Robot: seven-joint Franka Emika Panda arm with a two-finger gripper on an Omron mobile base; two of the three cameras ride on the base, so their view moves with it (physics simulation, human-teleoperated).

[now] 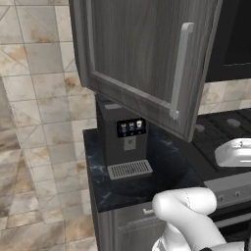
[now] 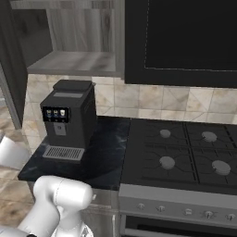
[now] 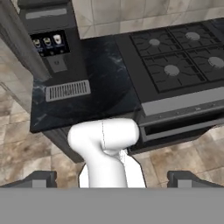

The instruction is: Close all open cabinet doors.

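- The cabinet door (image 1: 147, 63) hung wide open above the coffee machine (image 1: 122, 139), swung out over the left end of the counter (image 1: 162, 171); in the left base view its framed face and long silver handle (image 1: 180, 68) pointed toward the camera.
- In the right base view the same door showed only as a dark edge at the far left, with the open cabinet shelf (image 2: 74, 62) bare behind it, next to the black microwave (image 2: 185, 41).
- Judged as a stiff, rigid wood panel on hinges, it would swing rather than lift; light effort should move it, and nothing about it looked fragile or slippery.
- The best place to act seemed the free edge near the handle, farthest from the hinges: a flat push on the face, or a hook behind the bar.
- The fingers (image 3: 111, 177) stood spread wide apart, holding nothing, their tips (image 3: 41, 178) low in the hand view, looking down at the counter and stove (image 3: 179, 61).
- The door lay well apart from the fingers, seemingly up and to the left.
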